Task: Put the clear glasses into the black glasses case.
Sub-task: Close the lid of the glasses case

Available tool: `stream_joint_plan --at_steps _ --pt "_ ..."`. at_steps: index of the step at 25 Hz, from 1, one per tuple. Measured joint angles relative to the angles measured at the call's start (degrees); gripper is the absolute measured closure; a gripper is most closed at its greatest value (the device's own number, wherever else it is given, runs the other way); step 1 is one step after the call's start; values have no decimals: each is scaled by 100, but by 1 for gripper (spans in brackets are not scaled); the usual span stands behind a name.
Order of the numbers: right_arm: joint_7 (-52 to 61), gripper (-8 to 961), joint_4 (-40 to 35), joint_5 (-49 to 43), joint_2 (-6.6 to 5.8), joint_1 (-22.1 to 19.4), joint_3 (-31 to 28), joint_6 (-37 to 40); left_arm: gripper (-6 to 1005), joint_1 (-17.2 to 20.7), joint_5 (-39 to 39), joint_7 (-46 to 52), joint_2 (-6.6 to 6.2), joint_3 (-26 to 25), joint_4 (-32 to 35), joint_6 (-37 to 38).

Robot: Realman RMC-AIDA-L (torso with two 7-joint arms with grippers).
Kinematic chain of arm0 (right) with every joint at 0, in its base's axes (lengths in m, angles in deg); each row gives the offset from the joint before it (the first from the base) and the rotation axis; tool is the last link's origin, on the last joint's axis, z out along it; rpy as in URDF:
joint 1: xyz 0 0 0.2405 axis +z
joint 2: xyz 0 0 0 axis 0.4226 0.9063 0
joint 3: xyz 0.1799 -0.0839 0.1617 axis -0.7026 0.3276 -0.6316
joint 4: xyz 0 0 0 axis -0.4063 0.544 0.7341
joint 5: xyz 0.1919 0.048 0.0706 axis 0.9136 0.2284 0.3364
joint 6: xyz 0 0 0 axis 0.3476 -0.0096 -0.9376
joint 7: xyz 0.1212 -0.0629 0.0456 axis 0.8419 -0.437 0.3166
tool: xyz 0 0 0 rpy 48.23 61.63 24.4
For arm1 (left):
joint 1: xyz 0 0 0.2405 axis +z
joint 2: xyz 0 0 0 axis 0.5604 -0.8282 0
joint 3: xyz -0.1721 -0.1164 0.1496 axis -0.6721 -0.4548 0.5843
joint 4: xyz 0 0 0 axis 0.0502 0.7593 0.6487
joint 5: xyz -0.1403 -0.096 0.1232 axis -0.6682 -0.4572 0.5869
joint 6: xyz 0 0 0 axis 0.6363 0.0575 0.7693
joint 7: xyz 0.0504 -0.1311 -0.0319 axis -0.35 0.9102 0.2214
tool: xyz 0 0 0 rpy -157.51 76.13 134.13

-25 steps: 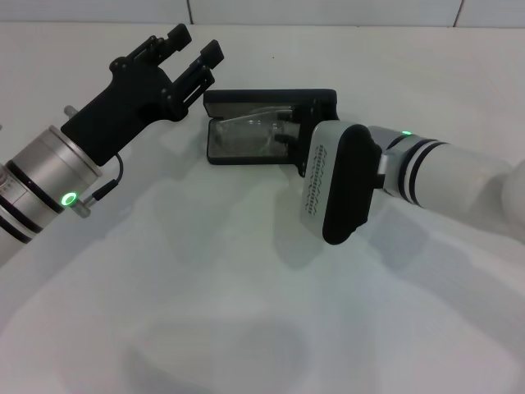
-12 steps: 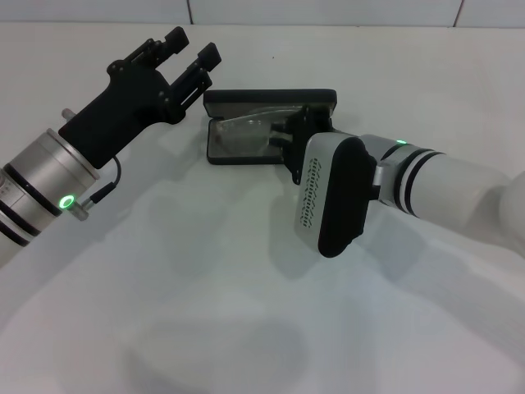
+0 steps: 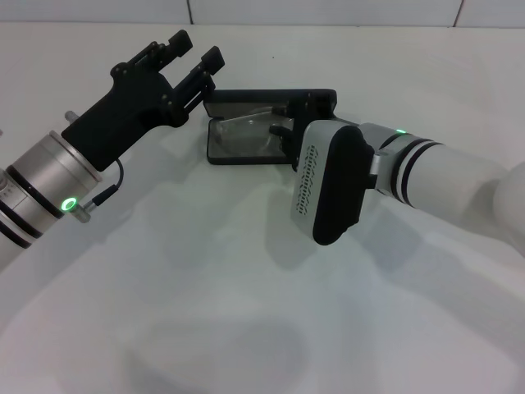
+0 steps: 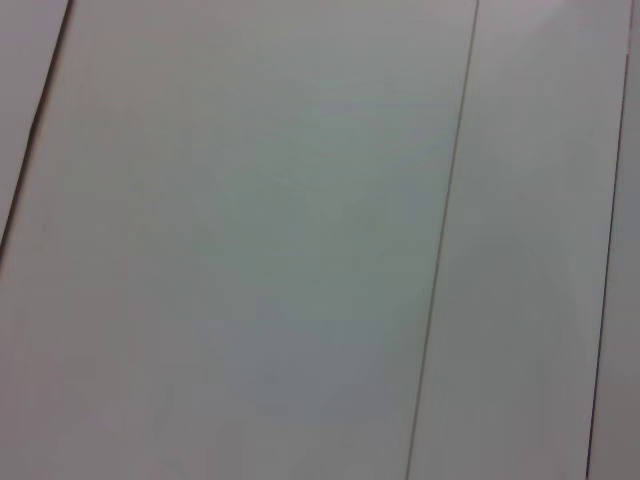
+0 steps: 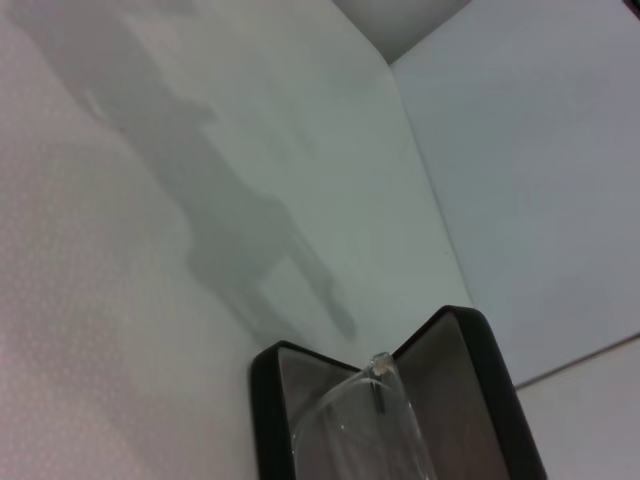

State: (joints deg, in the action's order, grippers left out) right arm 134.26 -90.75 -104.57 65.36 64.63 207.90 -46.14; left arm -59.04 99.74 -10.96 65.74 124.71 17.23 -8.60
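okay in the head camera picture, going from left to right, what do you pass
left end effector → clear glasses lying in the open black glasses case → right end effector's fingers → right arm's wrist housing.

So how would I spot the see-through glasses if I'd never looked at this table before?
Start at the white table and find the only dark box on it, the black glasses case, lying open between the two robot arms. The clear glasses rest in its grey-lined tray. They are colourless and see-through, while everything around them is black or white.
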Motion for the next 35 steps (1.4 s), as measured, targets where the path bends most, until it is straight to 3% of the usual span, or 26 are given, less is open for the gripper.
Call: stream_joint_plan --at_steps 8,15,27,35 --pt "-11 744 168 281 0 143 45 4 431 -2 0 -22 -1 8 -4 0" --pt "-11 745 531 935 0 556 303 -13 431 0 0 -20 -1 9 -4 -1" --pt "-381 757 322 970 0 357 327 -38 430 -9 -28 -30 -1 9 2 -1" --pt "-393 877 312 949 0 327 319 -139 430 -36 -28 -23 -1 8 11 -1"
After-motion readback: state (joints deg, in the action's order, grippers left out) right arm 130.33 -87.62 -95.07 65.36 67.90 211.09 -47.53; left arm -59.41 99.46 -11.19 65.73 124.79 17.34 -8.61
